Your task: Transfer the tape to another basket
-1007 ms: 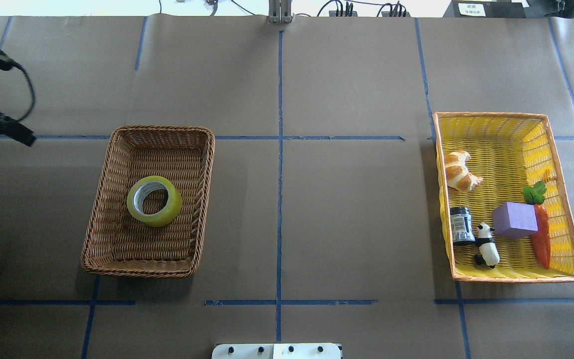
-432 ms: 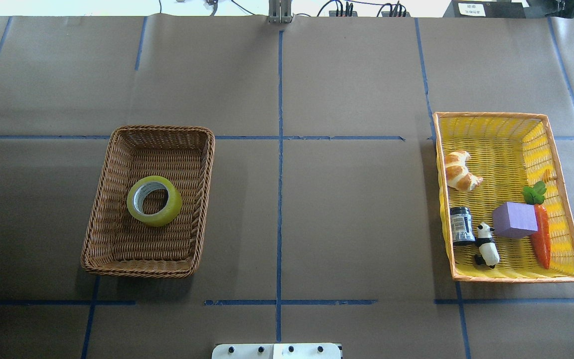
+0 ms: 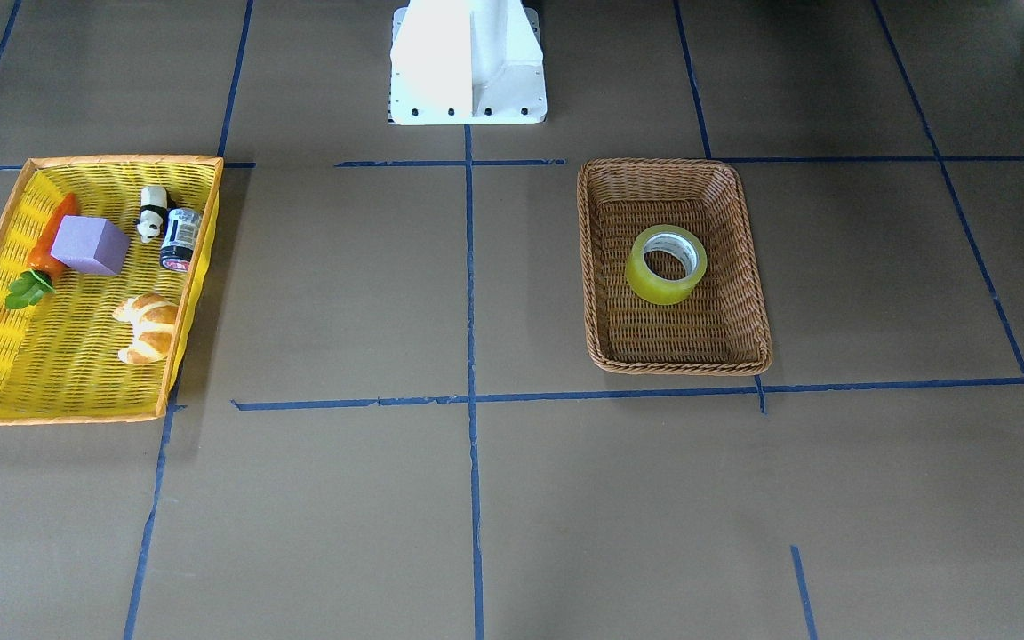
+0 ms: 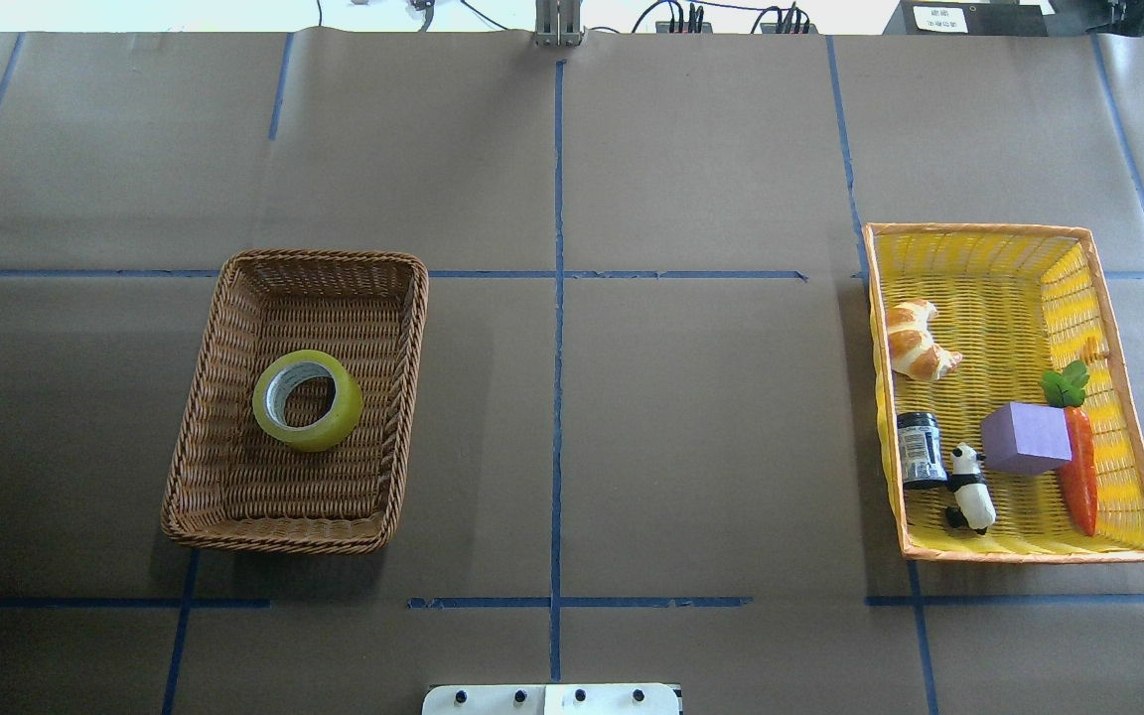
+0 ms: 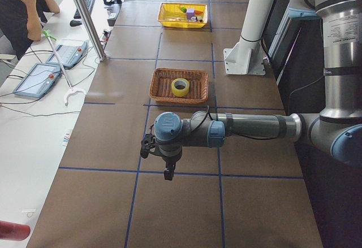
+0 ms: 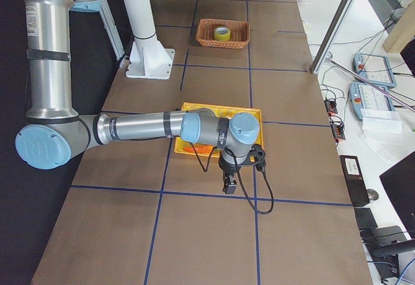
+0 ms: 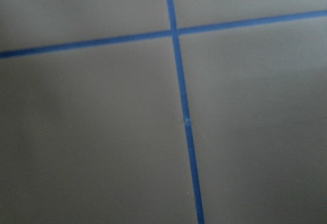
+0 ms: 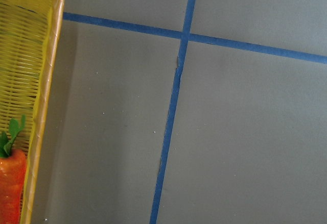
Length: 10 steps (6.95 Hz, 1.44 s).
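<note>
The tape, a yellow-green roll with a white core, lies flat in the middle of the brown wicker basket; both also show in the front view, the tape inside the basket. My left gripper shows only in the exterior left view, hanging over bare table well away from the basket. My right gripper shows only in the exterior right view, just beyond the yellow basket. Both are open.
The yellow, orange-rimmed basket at the right holds a croissant, a dark jar, a panda figure, a purple block and a carrot. Its rim shows in the right wrist view. The white robot base stands at the near middle.
The left arm, seen at the overhead view's left edge one second ago, has moved out of that view. The tape and both baskets have not moved.
</note>
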Each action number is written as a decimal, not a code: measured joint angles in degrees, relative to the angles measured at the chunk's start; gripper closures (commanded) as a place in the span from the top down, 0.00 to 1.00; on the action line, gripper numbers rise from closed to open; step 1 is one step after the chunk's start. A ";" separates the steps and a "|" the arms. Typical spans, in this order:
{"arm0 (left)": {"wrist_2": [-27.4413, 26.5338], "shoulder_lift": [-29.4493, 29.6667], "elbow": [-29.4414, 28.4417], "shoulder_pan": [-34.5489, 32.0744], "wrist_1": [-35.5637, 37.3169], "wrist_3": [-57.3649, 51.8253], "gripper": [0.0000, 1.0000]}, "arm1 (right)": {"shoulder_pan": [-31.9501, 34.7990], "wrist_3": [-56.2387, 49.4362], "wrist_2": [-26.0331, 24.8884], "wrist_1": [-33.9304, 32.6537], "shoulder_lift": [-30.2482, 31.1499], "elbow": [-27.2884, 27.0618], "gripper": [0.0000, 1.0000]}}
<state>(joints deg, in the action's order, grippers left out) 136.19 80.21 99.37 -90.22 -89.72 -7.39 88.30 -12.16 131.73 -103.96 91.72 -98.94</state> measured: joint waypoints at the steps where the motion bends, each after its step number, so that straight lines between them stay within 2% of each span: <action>1: -0.70 -0.27 -0.09 0.06 0.36 -0.02 1.00 | 0.02 0.03 0.01 0.04 0.05 0.06 1.00; 4: -2.51 0.17 -1.34 0.27 0.02 0.01 1.00 | 0.03 0.03 0.02 0.07 0.25 0.20 1.00; 10: -2.27 -0.32 -1.39 0.30 -0.01 -0.26 1.00 | 0.03 -0.09 0.02 0.24 0.52 0.23 1.00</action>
<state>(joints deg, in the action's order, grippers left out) 133.92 79.90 97.98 -89.91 -89.73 -7.65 88.33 -12.24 131.75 -103.71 92.24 -98.70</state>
